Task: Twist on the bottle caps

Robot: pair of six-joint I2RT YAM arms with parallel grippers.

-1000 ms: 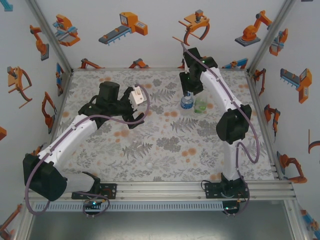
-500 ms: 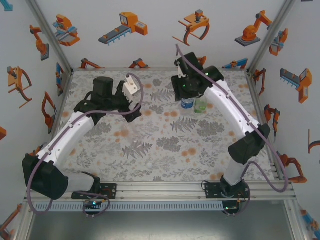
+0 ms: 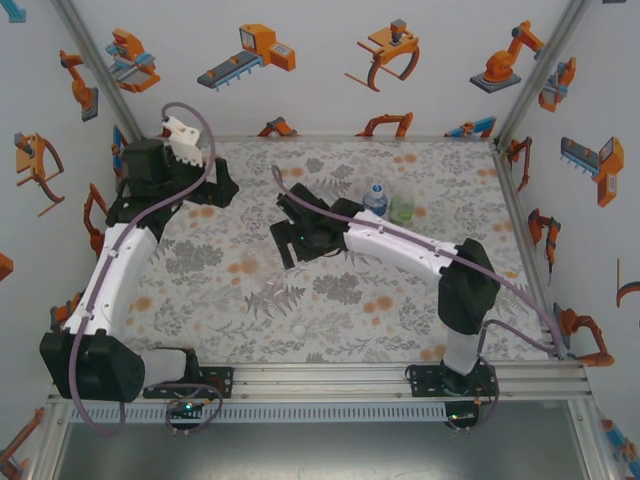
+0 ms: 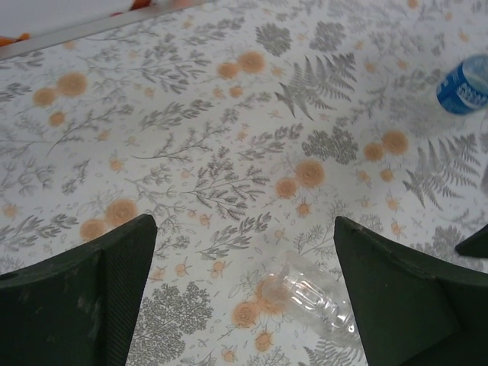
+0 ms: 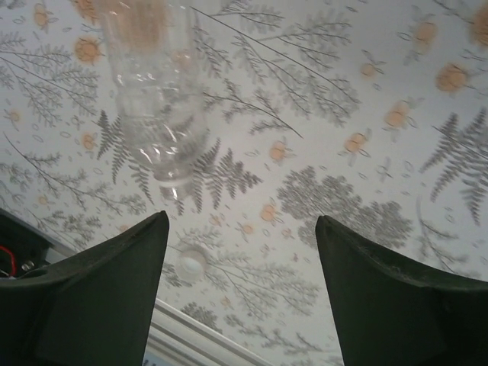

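Observation:
The plain clear bottle [image 4: 316, 301] lies on its side on the flowered table, low between the tips of my open left gripper [image 4: 244, 229] but below them, not touched. It also shows as the clear bottle [image 5: 152, 99] ahead of my open right gripper [image 5: 242, 221], with a white bottle cap [image 5: 192, 261] lying loose near the left finger. From above, the blue-label bottle [image 3: 375, 200] and the green-tinted bottle [image 3: 402, 205] stand upright side by side at the back. The left gripper [image 3: 222, 190] is at the back left. The right gripper [image 3: 285, 248] hangs over the table's middle.
The loose cap [image 3: 298, 328] rests near the front of the table, close to the aluminium rail [image 3: 400, 372]. The blue-label bottle [image 4: 465, 85] appears at the upper right of the left wrist view. Printed walls enclose the table on three sides.
The right arm left the standing bottles at the back and swung left and forward to the table's middle. The left arm pulled back toward the rear left corner.

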